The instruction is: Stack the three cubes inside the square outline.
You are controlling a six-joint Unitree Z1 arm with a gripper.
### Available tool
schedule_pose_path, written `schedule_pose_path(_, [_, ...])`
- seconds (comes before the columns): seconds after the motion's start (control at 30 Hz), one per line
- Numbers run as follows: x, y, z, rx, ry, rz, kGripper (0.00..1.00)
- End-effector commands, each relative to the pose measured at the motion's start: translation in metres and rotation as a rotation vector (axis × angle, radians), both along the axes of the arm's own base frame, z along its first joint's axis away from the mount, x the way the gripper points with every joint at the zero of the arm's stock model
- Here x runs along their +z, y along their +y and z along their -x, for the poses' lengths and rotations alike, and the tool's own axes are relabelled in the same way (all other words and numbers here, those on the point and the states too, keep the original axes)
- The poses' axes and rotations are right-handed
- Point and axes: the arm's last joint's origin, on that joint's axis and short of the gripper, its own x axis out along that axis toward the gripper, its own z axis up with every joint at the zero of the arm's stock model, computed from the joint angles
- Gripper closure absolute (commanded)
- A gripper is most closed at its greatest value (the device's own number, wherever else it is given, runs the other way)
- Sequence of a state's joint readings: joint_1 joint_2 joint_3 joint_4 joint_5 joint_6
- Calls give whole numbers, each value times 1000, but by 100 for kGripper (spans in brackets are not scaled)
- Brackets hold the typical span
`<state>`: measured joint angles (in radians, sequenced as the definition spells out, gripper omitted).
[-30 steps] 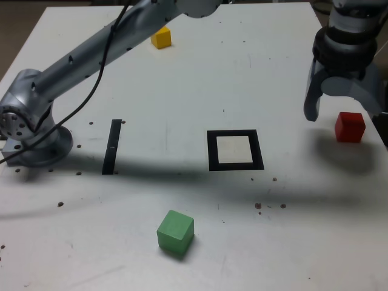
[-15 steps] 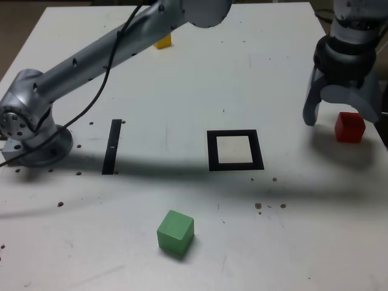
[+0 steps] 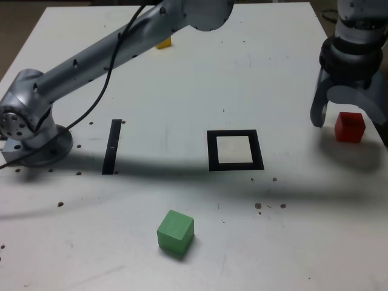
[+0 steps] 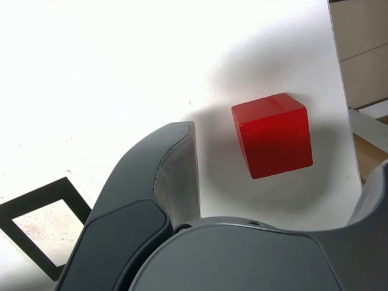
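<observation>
Hovering near the red cube (image 4: pixel 276 136), claw (image 4: pixel 282 163) spread wide, jaws gripping nothing.

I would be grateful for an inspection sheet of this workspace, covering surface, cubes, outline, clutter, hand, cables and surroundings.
Surface: white tabletop, dark specks and faint scratches.
Red cube: on the tabletop near its edge, at the exterior view's right.
Green cube: on the tabletop, nearer the camera than the outline.
Yellow cube: partly hidden behind the arm.
Square outline: black frame, pale centre, no cube inside.
Clutter: nothing seen; a black strip lies flat.
Hand: open above the red cube, holding nothing.
Cables: one black cable along the arm.
Surroundings: brown, panel-like area beyond the table edge.
</observation>
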<state>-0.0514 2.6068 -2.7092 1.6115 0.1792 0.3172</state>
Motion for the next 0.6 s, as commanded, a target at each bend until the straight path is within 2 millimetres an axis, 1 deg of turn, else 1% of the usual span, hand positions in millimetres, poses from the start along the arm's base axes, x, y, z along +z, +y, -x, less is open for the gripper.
schedule_pose_path(0.0, [-2,-1,0,-2,11,7,3])
schedule_pose_path(0.33, [-21,-2,-4,-3,44,17,4])
schedule_pose_path(0.57, [-23,-2,-4,-1,55,13,4])
